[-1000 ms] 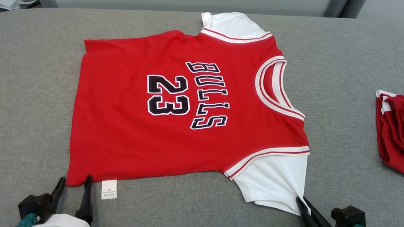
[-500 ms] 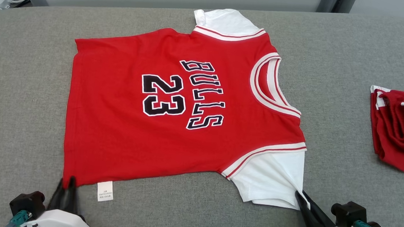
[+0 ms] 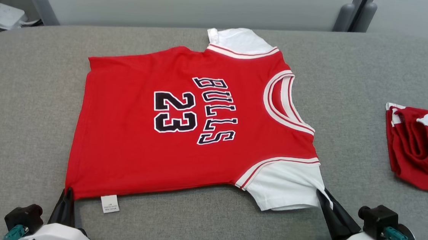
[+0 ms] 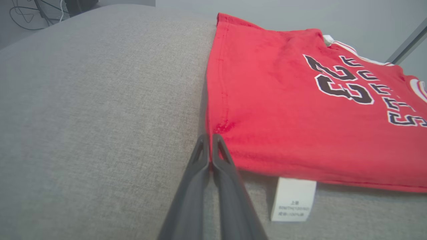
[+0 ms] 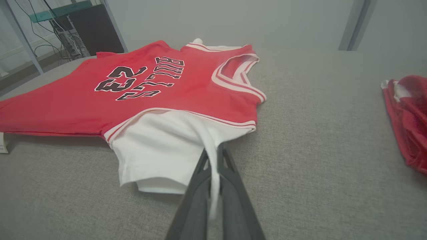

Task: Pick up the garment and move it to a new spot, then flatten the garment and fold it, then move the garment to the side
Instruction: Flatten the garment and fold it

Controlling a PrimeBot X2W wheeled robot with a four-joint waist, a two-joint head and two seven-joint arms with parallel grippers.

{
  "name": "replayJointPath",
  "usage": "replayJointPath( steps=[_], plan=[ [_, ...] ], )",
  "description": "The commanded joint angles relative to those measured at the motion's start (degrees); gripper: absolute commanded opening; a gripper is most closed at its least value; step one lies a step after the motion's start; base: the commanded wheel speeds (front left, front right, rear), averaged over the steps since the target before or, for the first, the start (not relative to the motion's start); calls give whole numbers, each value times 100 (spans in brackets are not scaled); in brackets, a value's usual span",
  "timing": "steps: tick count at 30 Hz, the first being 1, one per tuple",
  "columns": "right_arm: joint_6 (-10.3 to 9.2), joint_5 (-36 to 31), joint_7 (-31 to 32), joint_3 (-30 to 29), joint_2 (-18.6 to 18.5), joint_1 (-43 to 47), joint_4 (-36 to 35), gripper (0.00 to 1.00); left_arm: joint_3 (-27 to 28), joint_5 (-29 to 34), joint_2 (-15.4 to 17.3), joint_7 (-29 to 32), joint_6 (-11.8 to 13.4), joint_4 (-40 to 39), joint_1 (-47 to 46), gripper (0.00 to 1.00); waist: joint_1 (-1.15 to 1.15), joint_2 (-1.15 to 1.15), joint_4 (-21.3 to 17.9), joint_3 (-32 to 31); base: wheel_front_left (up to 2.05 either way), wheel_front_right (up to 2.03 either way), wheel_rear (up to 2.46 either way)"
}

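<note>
The garment (image 3: 182,132) is a red "BULLS 23" jersey with white sleeves, spread flat on the grey padded surface (image 3: 19,120), neck to the right. My left gripper (image 3: 67,191) is shut on the near left hem corner; in the left wrist view its fingers (image 4: 209,137) pinch together right at the bunched red corner of the garment (image 4: 283,116). My right gripper (image 3: 321,191) is shut on the near white sleeve. In the right wrist view, a strip of the garment's (image 5: 100,100) white cloth runs down between the fingers of that gripper (image 5: 213,148).
A second red and white garment (image 3: 422,147) lies crumpled at the right edge, also in the right wrist view (image 5: 407,116). A white care label (image 3: 110,203) sticks out from the near hem. Cables and a white box (image 3: 0,15) sit beyond the back left corner.
My left gripper went from open around the hem corner to shut on it. The right gripper stayed shut on the sleeve. The head camera shifted, so the whole picture sits lower.
</note>
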Motion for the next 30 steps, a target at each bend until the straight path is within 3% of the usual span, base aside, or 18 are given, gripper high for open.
replayJointPath(
  steps=[1,12,21,30],
  plan=[
    [17,55,-35,84,-110,110,-159,0,211,56,114,-60,48,-129,36,0,0,0,2,-114,0,0,0],
    [17,91,-35,305,-214,531,-639,0,413,196,114,-60,116,-207,358,0,0,0,-91,-631,0,0,0],
    [17,157,-35,317,-367,752,-1009,0,460,321,114,-60,116,-350,392,0,0,0,-62,-689,0,0,0],
    [17,197,-33,299,-295,152,-640,0,245,348,114,-60,67,-508,60,0,0,0,156,-431,0,0,0]
  ],
)
